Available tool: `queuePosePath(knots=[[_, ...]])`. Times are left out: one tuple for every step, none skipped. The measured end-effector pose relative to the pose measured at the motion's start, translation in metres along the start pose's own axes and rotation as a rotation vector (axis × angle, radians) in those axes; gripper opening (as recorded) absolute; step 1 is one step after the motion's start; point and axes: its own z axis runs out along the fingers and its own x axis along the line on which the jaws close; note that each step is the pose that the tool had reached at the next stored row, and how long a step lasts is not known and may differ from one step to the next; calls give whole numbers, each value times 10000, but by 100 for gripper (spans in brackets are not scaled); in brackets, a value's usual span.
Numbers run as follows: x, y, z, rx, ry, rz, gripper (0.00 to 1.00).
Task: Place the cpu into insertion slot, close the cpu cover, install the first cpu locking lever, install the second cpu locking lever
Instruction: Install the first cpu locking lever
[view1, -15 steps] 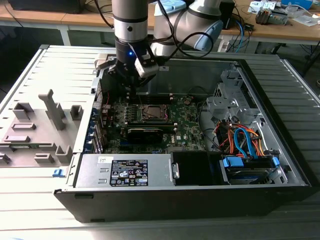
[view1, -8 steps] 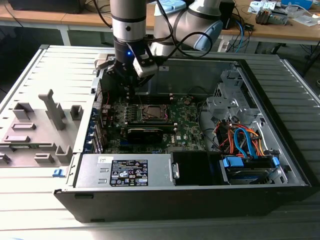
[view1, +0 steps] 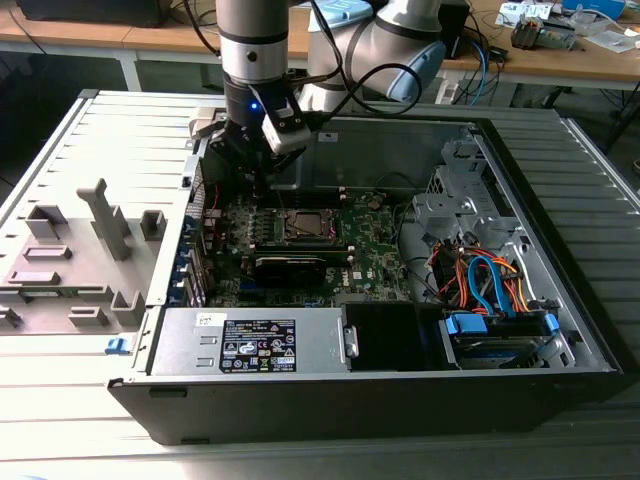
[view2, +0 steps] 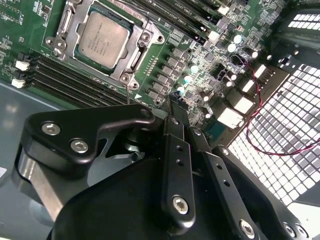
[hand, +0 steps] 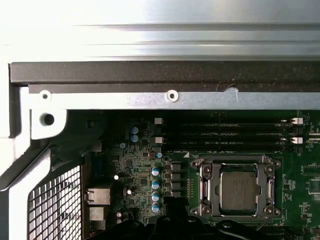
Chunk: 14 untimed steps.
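Note:
The cpu (view2: 102, 35) (hand: 238, 190) lies flat in the insertion slot on the green motherboard, its grey lid facing up. The silver cpu cover (view2: 136, 47) (hand: 205, 187) lies down around it as a frame, hiding the slot's contact field. In the exterior view the cpu (view1: 306, 222) sits mid-board inside the open computer case. My gripper (view1: 262, 185) (view2: 174, 107) (hand: 172, 217) hangs above the board beside the socket, toward the exterior view's left, apart from it. Its black fingers (view2: 177, 165) meet at the tips with nothing between them.
A long black card (view1: 290, 262) lies in front of the socket, with memory slots (hand: 225, 135) on its other side. The power supply (view1: 250, 340) and a drive bay with blue and orange cables (view1: 490, 280) fill the case front. A grey fixture tray (view1: 80, 250) stands outside, left.

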Motion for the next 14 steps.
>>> queuePosePath(knots=[[11, 1, 0, 4, 0, 0, 11], [26, 2, 0, 12, 0, 0, 11], [29, 2, 0, 14, 0, 0, 11], [33, 2, 0, 15, 0, 0, 11], [39, 2, 0, 18, 0, 0, 11], [43, 2, 0, 20, 0, 0, 11], [48, 2, 0, 22, 0, 0, 11], [52, 3, 0, 24, 1, 0, 11], [56, 3, 0, 26, 1, 0, 11], [59, 3, 0, 28, 0, 0, 11], [62, 3, 0, 28, 0, 0, 11], [67, 3, 0, 32, 1, 0, 11], [73, 4, 0, 37, 0, 0, 11], [80, 4, 0, 40, 0, 0, 11]])
